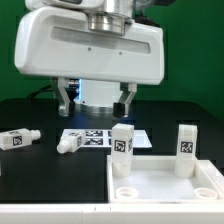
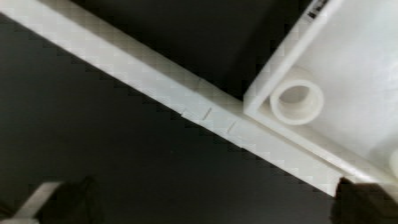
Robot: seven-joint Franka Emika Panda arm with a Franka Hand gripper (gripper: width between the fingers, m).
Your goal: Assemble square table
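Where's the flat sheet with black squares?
In the exterior view the marker board lies between a lying leg on that view's left and an upright leg.

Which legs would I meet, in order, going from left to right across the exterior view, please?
first lying leg → second lying leg → first upright leg → second upright leg. The marker board and the panel each span several of these, so I leave them out.

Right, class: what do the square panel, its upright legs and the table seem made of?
Square panel: looks like white moulded plastic, smooth with a slight sheen on its raised rim. Upright legs: seemingly the same white plastic, with paper-like black-and-white tags. Table: black and matte, no reflections; material cannot be told.
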